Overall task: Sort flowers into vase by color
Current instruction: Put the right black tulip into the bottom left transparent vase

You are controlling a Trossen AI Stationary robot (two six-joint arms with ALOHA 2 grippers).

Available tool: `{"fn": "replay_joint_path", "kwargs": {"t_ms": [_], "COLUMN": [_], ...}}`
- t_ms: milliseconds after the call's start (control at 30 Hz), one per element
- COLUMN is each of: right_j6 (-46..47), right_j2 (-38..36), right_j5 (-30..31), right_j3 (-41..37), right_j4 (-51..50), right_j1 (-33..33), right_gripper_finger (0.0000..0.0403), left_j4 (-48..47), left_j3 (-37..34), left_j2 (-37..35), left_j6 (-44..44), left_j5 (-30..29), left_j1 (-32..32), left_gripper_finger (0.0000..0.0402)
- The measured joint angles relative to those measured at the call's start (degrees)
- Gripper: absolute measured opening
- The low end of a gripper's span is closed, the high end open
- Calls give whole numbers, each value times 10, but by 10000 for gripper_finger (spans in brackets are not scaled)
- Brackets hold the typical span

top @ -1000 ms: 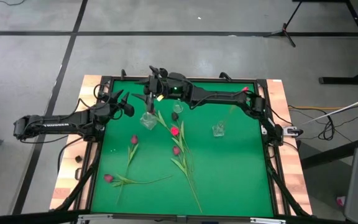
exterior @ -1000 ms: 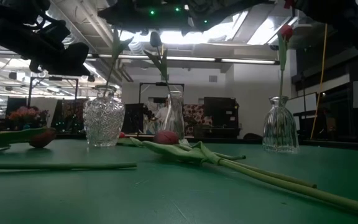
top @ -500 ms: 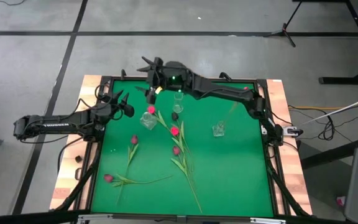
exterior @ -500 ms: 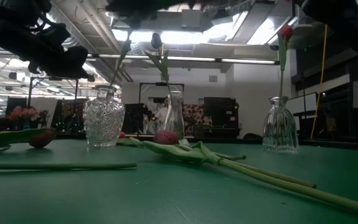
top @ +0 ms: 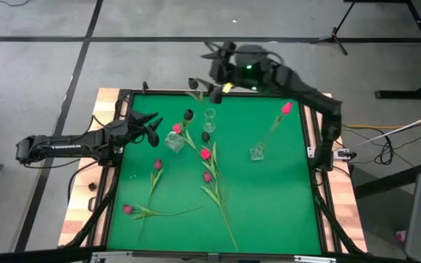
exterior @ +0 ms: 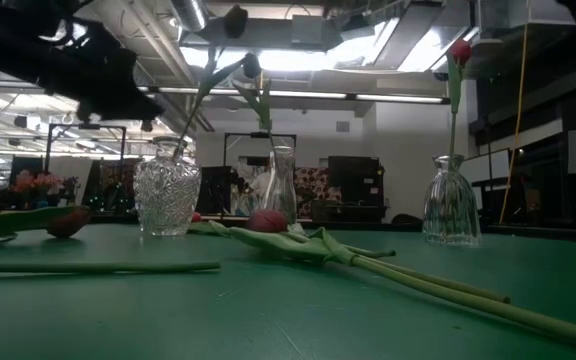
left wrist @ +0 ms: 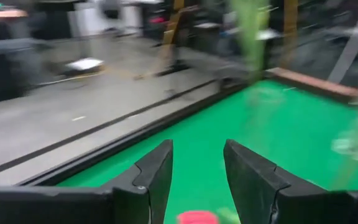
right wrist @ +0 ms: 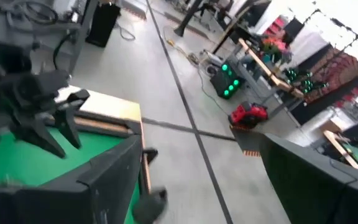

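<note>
Over at the far edge of the green table [top: 269,204], the right gripper [top: 210,69] sits up high, past the row of vases. Its fingers are spread wide with nothing between them. My read is that it's lifted clear so it doesn't snag the tall stems underneath.

The left gripper [top: 153,128] is swinging in just beside the cut-glass vase [top: 173,142]. Its fingers are parted with a gap, and the left wrist view shows nothing in that gap, so it's empty too. It looks to be moving in close so it can go for the next stem or steady that vase, but that's a guess.

As for the flowers, a bright pink-red tulip [top: 286,108] stands in the right-hand vase [top: 257,152] and leans off to one side. The low view shows a stem rising out of the cut-glass vase to a near-black head [top: 188,114], and another dark tulip stands in the slim middle vase [top: 209,117]. There's a pink head [top: 177,129] right at the cut-glass vase, and I can't tell whether it's in it or lying next to it.

The rest are lying flat on the mat:
- a red one [top: 205,153]
- a duller one [top: 207,177] below it, with long stems running toward the near edge
- another [top: 158,164] further left
- one [top: 128,210] near the left corner

Three vases for three colours makes sense to me, so I'd say it's less than half done. Those slim stems lie flat on the mat, so picking them up will need a low, careful pinch.
</note>
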Motion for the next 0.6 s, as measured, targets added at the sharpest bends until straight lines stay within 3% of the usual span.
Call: {"fn": "replay_joint_path", "kwargs": {"t_ms": [333,600], "right_j6": [7,4], "right_j2": [-48,-46], "right_j5": [-2,-3], "right_j3": [-1,-1], "right_j4": [-59,-93], "right_j1": [2,2], "right_gripper_finger": [325,325], "left_j4": [50,82], "left_j3": [0,0], "left_j2": [42,79], "left_j6": [-21,-14], "left_j5": [209,225], "left_j1": [0,0], "left_gripper_finger": [141,141]}}
